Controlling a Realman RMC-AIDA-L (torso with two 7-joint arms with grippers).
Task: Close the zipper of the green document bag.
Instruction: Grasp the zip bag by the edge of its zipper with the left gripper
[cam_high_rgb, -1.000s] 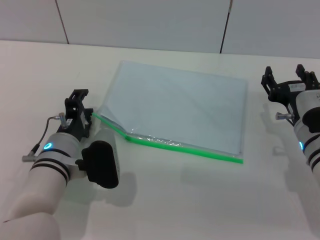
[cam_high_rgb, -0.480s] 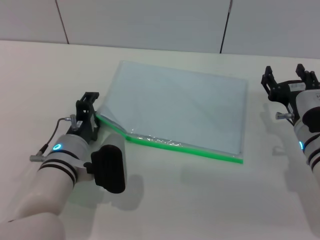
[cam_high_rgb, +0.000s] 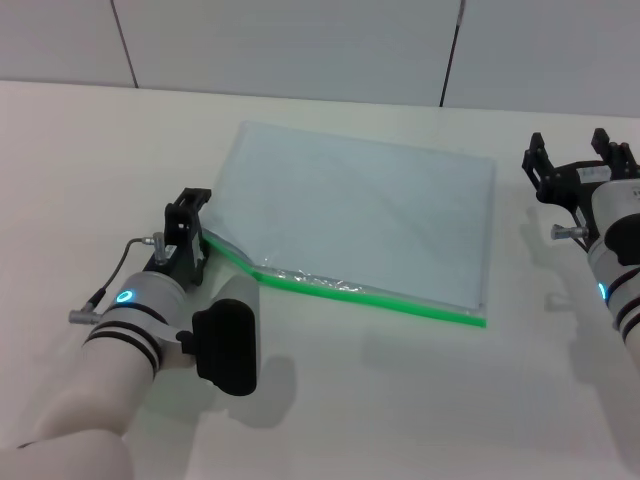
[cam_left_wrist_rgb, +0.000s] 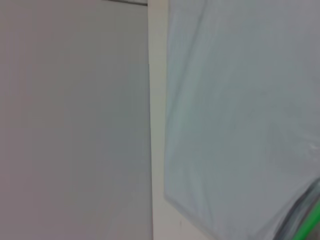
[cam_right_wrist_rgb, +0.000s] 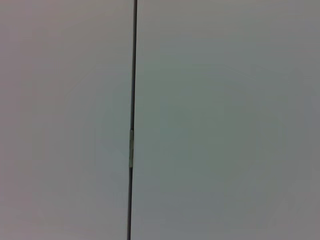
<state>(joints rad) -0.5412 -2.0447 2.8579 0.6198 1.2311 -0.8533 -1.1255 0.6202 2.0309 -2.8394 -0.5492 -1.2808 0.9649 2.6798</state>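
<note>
Work surface: a plain white table (cam_high_rgb: 330, 400). One item lies flat on it, the green document bag (cam_high_rgb: 360, 215), near the middle.

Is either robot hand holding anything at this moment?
Nothing visibly held. The left gripper is at the green document bag's corner; the right gripper is off the bag.

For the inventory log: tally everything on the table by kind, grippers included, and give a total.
Document bags: 1, the green document bag with its zipper
Grippers: 2, left gripper at the bag's near left corner, right gripper parked beyond its right edge
Total: 3
</note>
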